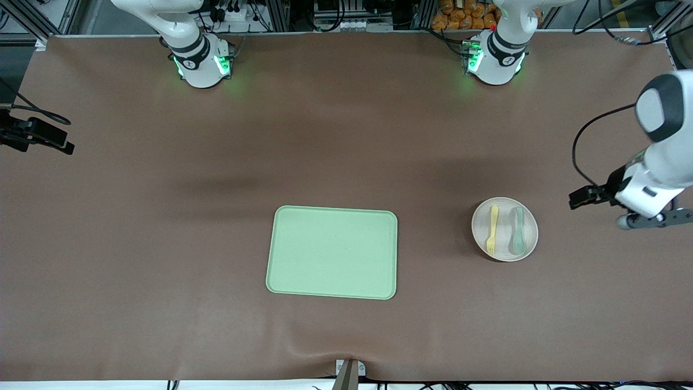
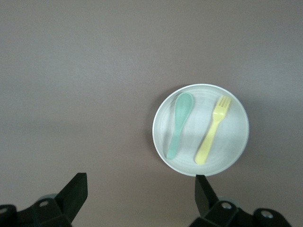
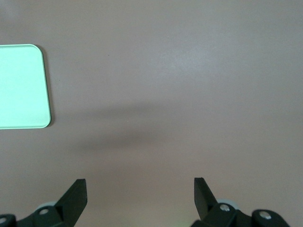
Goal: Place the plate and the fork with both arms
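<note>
The pale round plate lies on the brown table toward the left arm's end. On it lie the yellow fork and a grey-green spoon, side by side. My left gripper hangs open and empty above the table beside the plate; its wrist shows at the table's left-arm end. My right gripper is open and empty over bare table, apart from the tray; in the front view its hand is mostly out of the picture.
A light green rectangular tray lies flat at the middle of the table, nearer the front camera than the arm bases, with nothing on it. Brown cloth covers the whole table.
</note>
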Robot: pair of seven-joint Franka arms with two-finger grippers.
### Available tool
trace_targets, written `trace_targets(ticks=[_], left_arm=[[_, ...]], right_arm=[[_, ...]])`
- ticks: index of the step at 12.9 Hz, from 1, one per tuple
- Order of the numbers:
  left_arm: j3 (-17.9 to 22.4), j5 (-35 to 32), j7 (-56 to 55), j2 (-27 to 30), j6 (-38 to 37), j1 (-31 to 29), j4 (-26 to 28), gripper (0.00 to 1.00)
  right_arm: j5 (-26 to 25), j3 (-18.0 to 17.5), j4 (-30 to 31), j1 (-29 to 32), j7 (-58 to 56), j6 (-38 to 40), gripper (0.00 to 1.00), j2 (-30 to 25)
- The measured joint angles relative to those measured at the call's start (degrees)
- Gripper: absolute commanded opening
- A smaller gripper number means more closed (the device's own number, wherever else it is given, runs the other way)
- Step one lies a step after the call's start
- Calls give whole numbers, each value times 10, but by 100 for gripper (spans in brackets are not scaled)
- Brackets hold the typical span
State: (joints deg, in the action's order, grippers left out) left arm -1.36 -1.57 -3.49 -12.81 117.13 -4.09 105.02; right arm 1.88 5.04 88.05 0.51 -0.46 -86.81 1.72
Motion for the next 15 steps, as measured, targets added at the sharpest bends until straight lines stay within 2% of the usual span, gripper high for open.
trace_targets(ticks=[3,7,11,15], left_arm=[[0,2,0,-68,60,-20,7,84],[-3,2,0,-114,153,-20,43,72],[-5,2,0,-141,196,-20,61,68],[-5,6,0,-155,226,-19,77,60]], right_arm=[[0,-3,0,-1,0,-8,100,9],[7,-8,0,-7,0,-39,100,25],[64,-8,1,-10,-1,-80,100,59],[68,-9,1,-39,-1,-79,100,69]])
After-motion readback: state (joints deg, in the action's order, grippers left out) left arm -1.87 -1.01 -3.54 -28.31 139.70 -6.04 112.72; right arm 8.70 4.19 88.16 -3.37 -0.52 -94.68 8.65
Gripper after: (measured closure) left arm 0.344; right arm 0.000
